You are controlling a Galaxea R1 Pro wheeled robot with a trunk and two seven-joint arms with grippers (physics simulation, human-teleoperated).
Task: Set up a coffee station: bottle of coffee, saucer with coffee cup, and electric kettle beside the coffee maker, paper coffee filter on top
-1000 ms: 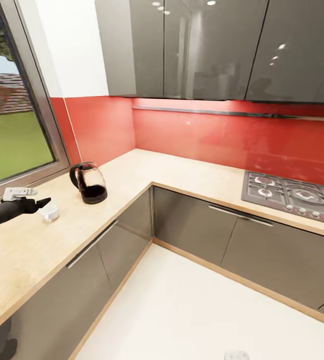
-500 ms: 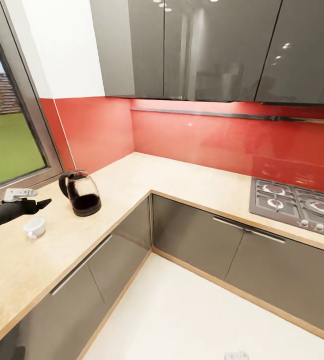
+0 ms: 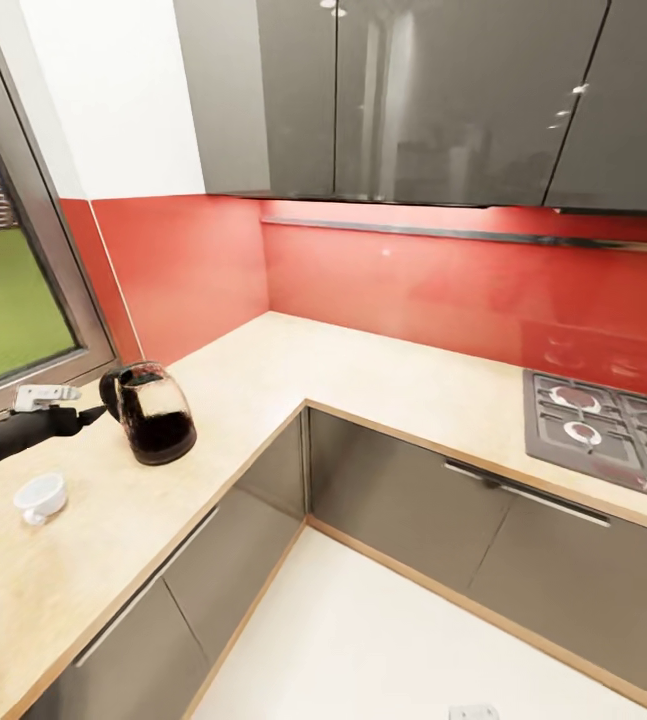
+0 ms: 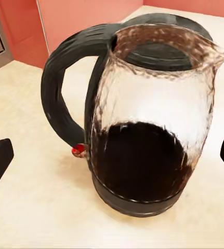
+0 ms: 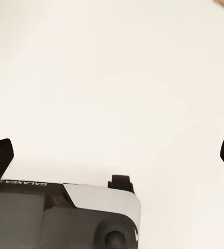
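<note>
On the kitchen countertop [image 3: 263, 370] near the window end: left gripper [image 3: 88, 414] empty, jaws apart, facing the electric kettle [image 3: 153, 412].
The kettle's handle points at the gripper; closing on rounded glass could tip it. The coffee cup [image 3: 39, 495] sits near the front edge, within elbow's reach. Right gripper [image 5: 112, 155] hangs spread over floor.

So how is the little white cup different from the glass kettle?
The coffee cup is much smaller than the electric kettle. The cup is plain white; the kettle is clear glass, dark in its lower half, with a black handle and base. The cup stands upright, as does the kettle. Both have a side handle and sit on the kitchen countertop.
</note>
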